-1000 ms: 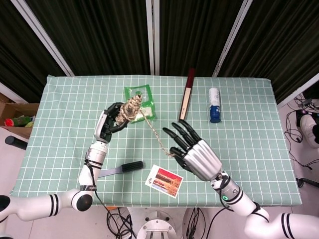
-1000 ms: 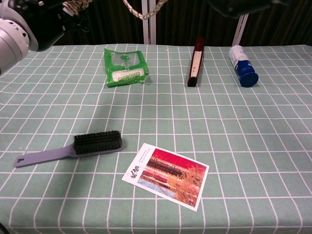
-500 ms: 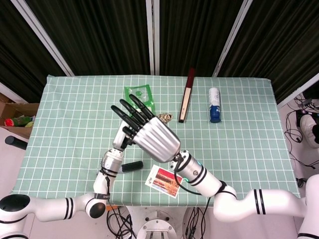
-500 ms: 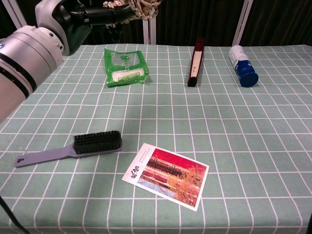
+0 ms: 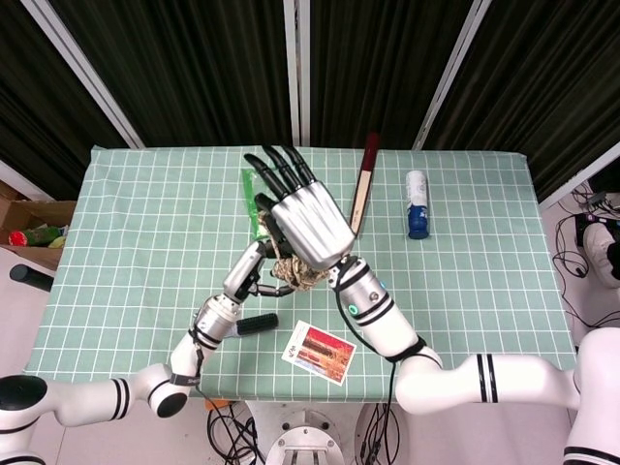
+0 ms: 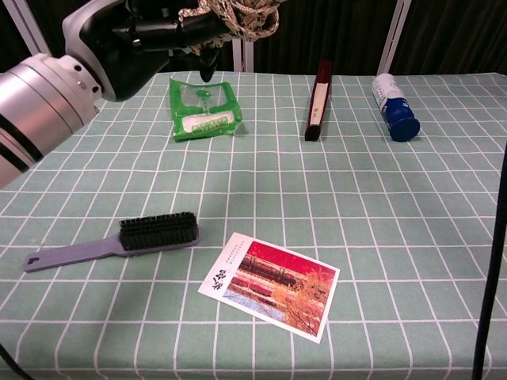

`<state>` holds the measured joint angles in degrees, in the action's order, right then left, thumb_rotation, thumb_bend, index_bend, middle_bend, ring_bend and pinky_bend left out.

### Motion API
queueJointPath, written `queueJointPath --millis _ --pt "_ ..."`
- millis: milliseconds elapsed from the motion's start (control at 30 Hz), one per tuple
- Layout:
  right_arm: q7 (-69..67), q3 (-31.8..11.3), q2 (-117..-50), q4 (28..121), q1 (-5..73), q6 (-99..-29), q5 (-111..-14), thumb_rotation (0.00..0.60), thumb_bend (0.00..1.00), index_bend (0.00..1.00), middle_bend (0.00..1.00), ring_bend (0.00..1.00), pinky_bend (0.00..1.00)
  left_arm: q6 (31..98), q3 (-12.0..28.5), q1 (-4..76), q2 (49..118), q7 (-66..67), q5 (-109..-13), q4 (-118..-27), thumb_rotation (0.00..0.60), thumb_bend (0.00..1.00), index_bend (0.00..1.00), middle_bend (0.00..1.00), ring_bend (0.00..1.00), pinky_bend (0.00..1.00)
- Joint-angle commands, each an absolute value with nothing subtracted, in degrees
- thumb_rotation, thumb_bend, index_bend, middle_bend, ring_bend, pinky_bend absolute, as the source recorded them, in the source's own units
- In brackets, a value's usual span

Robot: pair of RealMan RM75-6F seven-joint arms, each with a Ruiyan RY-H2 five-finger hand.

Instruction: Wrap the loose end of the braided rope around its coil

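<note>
The braided rope coil point(image 5: 289, 273), tan and knotted, hangs above the table in my left hand point(image 5: 248, 275), which grips it from the left. In the chest view the coil point(image 6: 242, 14) is at the top edge with my left hand point(image 6: 150, 36) holding it. My right hand point(image 5: 310, 225) hovers directly over the coil, its silver back up and its fingers spread toward the far edge. It hides part of the loose end and its own underside, so I cannot tell whether it pinches the rope. The chest view does not show the right hand.
On the green checked tablecloth point(image 5: 136, 223) lie a grey brush point(image 6: 158, 231), a red postcard point(image 6: 273, 285), a green packet point(image 6: 203, 109), a dark red stick-like box point(image 6: 318, 101) and a white bottle with a blue cap point(image 6: 394, 107).
My right hand swung from the near right over the coil, then further toward the far side. My left hand brought the coil right and nearer. The rope's stretched end is still partly visible.
</note>
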<state>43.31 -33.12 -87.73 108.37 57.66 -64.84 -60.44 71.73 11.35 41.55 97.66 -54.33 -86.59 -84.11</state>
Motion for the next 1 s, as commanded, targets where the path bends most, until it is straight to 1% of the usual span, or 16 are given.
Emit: queueJointPath --millis 33,333,667,800,1000 --pt "40.2 -33.3 -86.9 108.1 57.1 -65.7 -57.7 0.6 0.52 1.0 0.13 0.0 0.0 70.8 9.7 42.4 96.3 -60.4 -90.0 -80.9 0.6 0.45 0.8 0.8 0.69 0.68" --pt "33.7 -32.4 -85.5 107.7 56.7 -65.8 -53.6 0.6 0.52 1.0 0.13 0.0 0.0 69.7 7.1 44.7 93.9 -78.6 -94.3 -77.4 0.6 0.45 0.8 0.8 0.69 0.68" --pt "27.2 -30.1 -84.1 107.2 55.1 -66.4 -53.8 0.6 0.52 1.0 0.13 0.0 0.0 72.3 5.1 46.0 92.9 -95.9 -96.6 -74.9 0.6 0.45 0.8 0.8 0.69 0.68" --pt "24.6 -28.2 -83.4 106.5 53.7 -66.6 -55.7 0.6 0.52 1.0 0.13 0.0 0.0 74.0 4.5 46.2 92.8 -100.1 -97.6 -74.1 0.6 0.45 0.8 0.8 0.69 0.68" --pt "20.6 -23.8 -82.8 105.4 51.2 -66.8 -59.9 0.6 0.52 1.0 0.13 0.0 0.0 76.0 4.1 46.6 92.7 -103.9 -98.0 -73.5 0.6 0.45 0.8 0.8 0.69 0.68"
